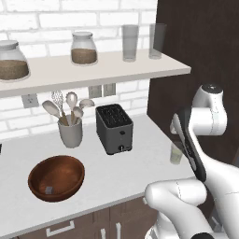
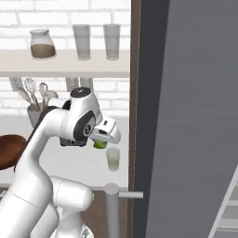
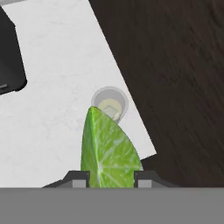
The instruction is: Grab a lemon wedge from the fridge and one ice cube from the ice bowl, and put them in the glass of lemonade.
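Hand view: the gripper (image 3: 111,180) was clenched on the lemon wedge (image 3: 109,148), its tip overlapping the rim of the glass of lemonade (image 3: 110,104) standing below, near the counter (image 3: 52,109) edge by the dark panel. Right base view gave what the hand view could not: the wedge (image 2: 99,144) hung above and just left of the glass (image 2: 113,159), apart from it, beside the fridge (image 2: 195,116). Left base view alone showed the ice cube (image 1: 49,189) lying in the ice bowl (image 1: 35,177) at the counter's front edge, the toaster (image 1: 114,128) farther back.
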